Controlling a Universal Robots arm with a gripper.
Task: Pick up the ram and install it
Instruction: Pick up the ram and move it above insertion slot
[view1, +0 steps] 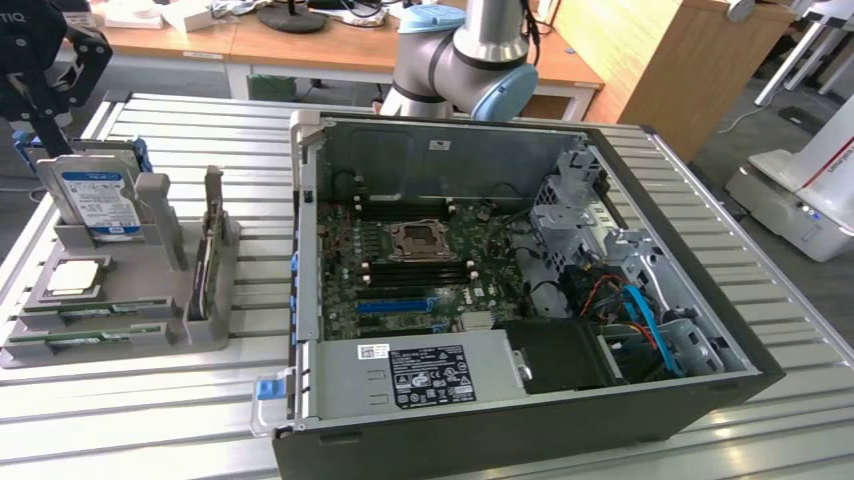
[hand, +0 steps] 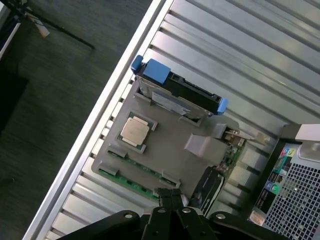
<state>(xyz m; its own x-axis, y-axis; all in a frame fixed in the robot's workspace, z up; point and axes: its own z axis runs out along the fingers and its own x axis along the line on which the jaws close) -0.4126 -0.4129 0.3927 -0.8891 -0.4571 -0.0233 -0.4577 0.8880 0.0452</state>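
A graphics card (view1: 208, 245) stands on edge in a slot of the grey holder (view1: 160, 335) at the exterior view's left. Two green ram sticks (view1: 83, 313) lie flat in the holder's front steps. In the wrist view a flat ram stick (hand: 134, 183) runs along the holder's edge. My black gripper (view1: 47, 118) hovers above and behind the holder, past the hard drive (view1: 100, 200). In the wrist view the gripper (hand: 170, 199) is shut, fingertips pressed together and holding nothing. The open computer case (view1: 694, 300) shows the motherboard's ram slots (view1: 414, 268).
The holder also carries a square silver CPU (view1: 76, 279) and the blue-railed hard drive (hand: 177, 92). The ribbed metal table (view1: 134, 420) ends close behind the holder, with dark floor (hand: 45, 125) beyond. Cables and a drive cage fill the case's right side.
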